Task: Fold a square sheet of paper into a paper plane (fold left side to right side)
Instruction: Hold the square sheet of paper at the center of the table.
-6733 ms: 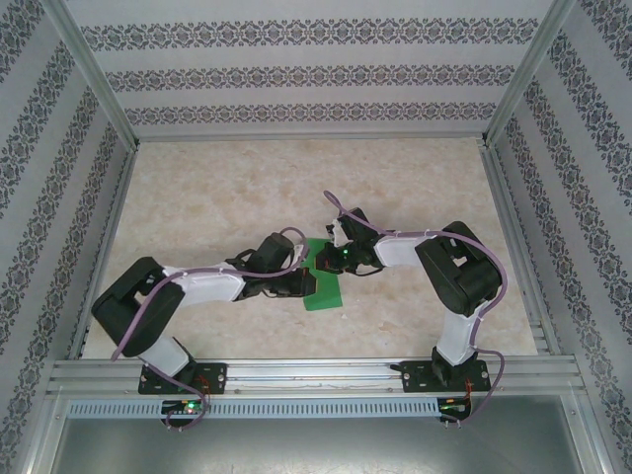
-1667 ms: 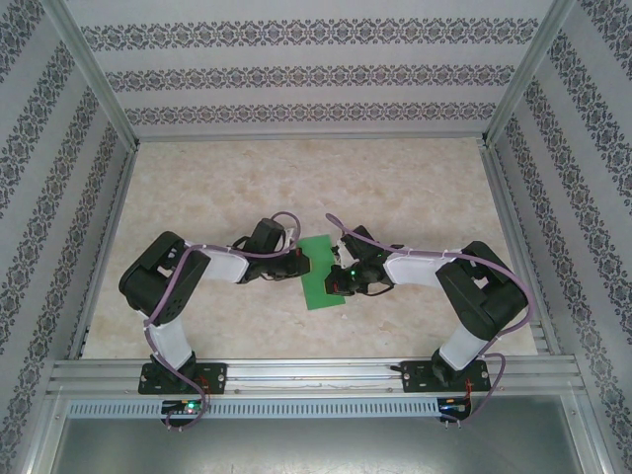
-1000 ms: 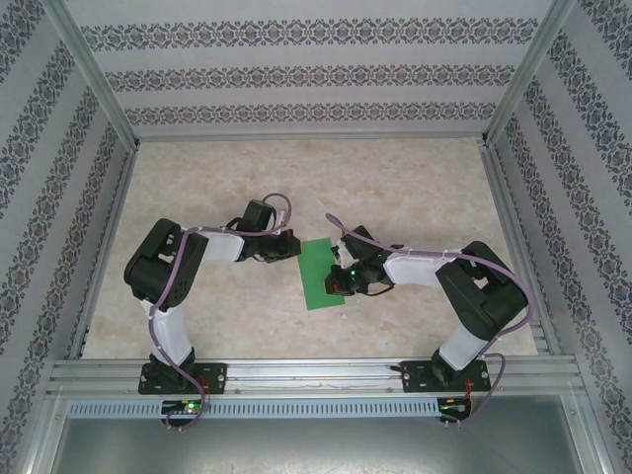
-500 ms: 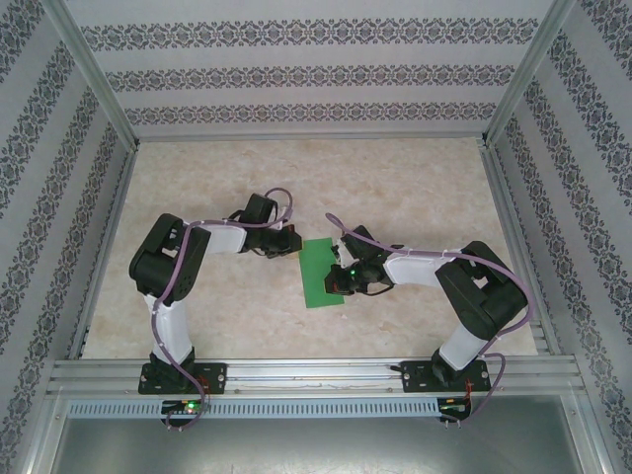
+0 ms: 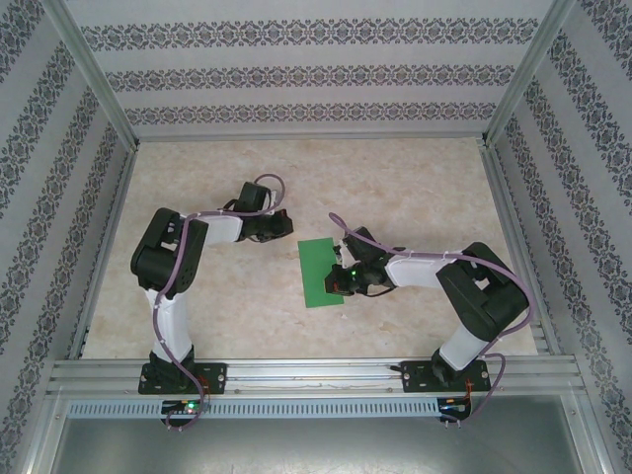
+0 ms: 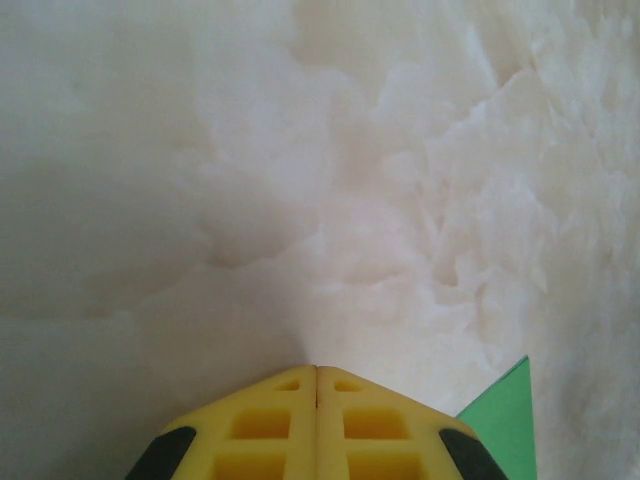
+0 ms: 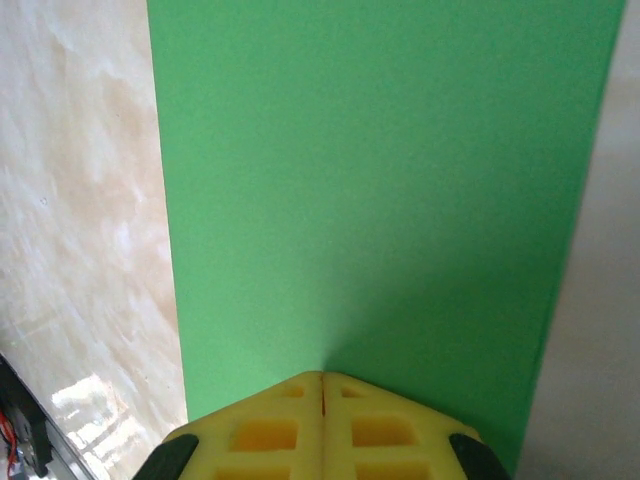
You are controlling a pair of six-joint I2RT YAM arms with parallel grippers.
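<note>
The square sheet of paper is bright green and lies flat at the table's middle as an upright rectangle, narrower than it is long. My right gripper is shut, with its yellow tips down on the sheet's right part. In the right wrist view the shut tips meet their own shadow on the green paper. My left gripper is shut and holds nothing, and it stands up and left of the sheet, apart from it. In the left wrist view, the closed tips hang over bare marble, with a green corner at the lower right. A paper plane is out of view.
The marble-patterned tabletop is ringed by wallpapered walls and aluminium posts. A metal rail runs along the near edge, where both arm bases are bolted. Bare table surrounds the sheet on all sides.
My left gripper has drawn back from the sheet's left edge, up and to the left. The right gripper has stayed pressed on the sheet, which now lies flat.
</note>
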